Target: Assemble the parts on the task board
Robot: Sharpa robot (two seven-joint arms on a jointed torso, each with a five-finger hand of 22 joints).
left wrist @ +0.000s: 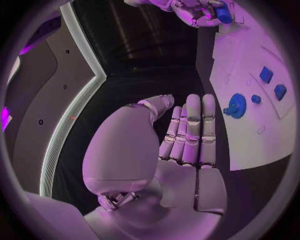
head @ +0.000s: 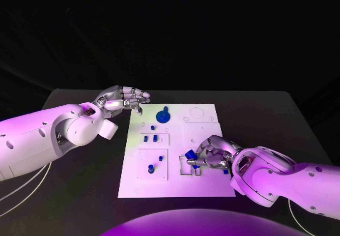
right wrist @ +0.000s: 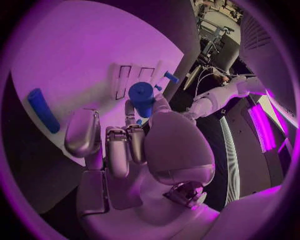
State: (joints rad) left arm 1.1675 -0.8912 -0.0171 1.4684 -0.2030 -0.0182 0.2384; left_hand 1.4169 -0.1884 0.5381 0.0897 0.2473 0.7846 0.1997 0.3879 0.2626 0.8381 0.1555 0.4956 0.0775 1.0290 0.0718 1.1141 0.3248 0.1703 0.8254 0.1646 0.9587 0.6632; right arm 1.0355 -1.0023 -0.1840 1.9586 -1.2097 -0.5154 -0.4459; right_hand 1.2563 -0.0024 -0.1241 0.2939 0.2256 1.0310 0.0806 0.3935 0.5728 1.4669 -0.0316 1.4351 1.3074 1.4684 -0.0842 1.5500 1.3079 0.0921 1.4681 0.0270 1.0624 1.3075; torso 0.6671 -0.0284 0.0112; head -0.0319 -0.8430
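The white task board (head: 205,184) lies in the middle of the black table. My right hand (head: 212,155) hovers over the board's near right part and pinches a blue cylinder part (right wrist: 142,97) between thumb and finger; the left wrist view shows the same hand (left wrist: 200,10) with the blue part (left wrist: 224,12). A long blue part (right wrist: 42,110) lies flat on the board beside that hand. My left hand (head: 122,101) is at the board's far left corner, fingers straight and holding nothing (left wrist: 187,135). A round blue disc (head: 163,116) sits at the board's far end.
Small blue pegs (head: 150,139) stand in the board's left middle section, and two more blue parts (head: 151,168) in the near left section. Bare black table (head: 269,113) surrounds the board on all sides.
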